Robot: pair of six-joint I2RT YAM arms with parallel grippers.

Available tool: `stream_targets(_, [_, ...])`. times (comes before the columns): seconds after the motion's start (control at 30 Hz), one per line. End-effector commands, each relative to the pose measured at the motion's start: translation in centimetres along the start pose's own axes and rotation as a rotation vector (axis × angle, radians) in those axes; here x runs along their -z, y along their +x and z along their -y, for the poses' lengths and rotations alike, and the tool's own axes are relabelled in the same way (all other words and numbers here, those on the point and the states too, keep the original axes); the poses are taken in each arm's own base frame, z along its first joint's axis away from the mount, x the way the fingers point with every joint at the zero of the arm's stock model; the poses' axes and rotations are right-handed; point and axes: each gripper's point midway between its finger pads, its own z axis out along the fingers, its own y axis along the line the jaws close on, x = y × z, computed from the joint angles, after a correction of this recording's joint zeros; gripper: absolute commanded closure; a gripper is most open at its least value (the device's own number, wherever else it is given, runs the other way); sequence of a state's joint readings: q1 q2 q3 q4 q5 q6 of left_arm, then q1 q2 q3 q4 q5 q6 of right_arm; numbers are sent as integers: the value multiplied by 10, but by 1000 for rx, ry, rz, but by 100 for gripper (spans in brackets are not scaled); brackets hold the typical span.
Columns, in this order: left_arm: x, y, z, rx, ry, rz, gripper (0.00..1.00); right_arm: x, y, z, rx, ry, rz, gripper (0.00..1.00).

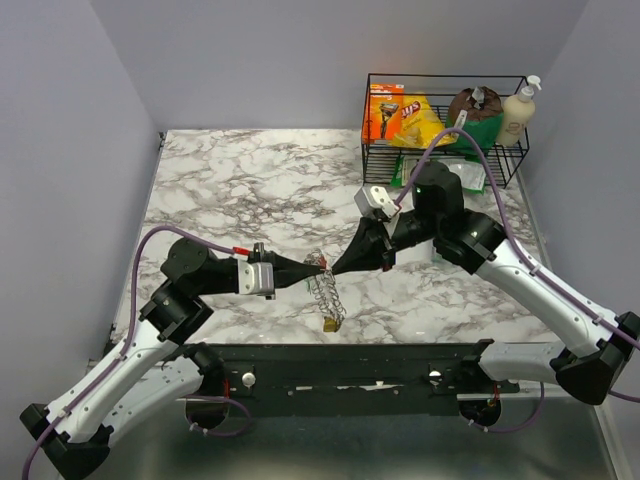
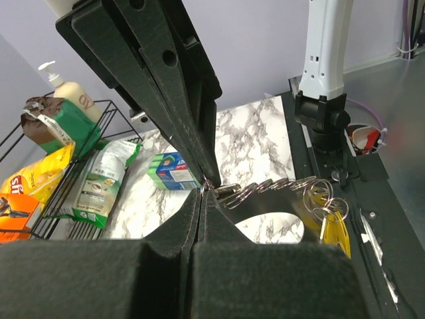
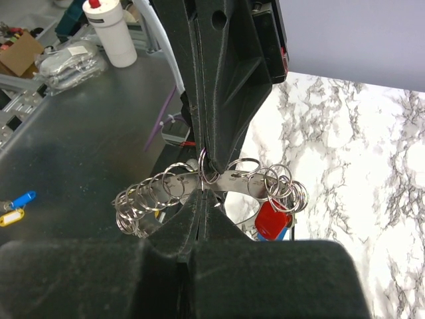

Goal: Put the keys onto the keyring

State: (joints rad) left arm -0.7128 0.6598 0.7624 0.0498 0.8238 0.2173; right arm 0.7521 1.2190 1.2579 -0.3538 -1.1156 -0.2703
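Keyring [image 1: 328, 295] dangling below tips; left gripper [image 1: 320, 267], right gripper [image 1: 336, 270] both closed, pinching it

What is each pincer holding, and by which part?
The left pincer and the right pincer are both shut on the keyring. They meet tip to tip at its top end, and the rest hangs below them.

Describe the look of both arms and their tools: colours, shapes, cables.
White shell links with black joints make up the left arm and right arm; a purple cable runs along each. The left tool and right tool are matte black wedges, each tapering to a point.
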Motion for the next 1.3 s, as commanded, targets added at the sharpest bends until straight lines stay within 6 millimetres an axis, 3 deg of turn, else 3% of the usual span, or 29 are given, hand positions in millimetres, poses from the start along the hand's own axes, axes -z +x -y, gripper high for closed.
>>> stream_targets(0.0, [3,-21,-3,-60,-4,28,100,6,-12,-3,58,22,-5,99])
stream_targets(0.7, [-3,-36,-4,-55,9,110,100,-6,19,13,-38,-22,-83,99])
stream_targets(1.27, [-9,-27,-1,-3,28,144,100,-8,2,15,-1,2,-7,99])
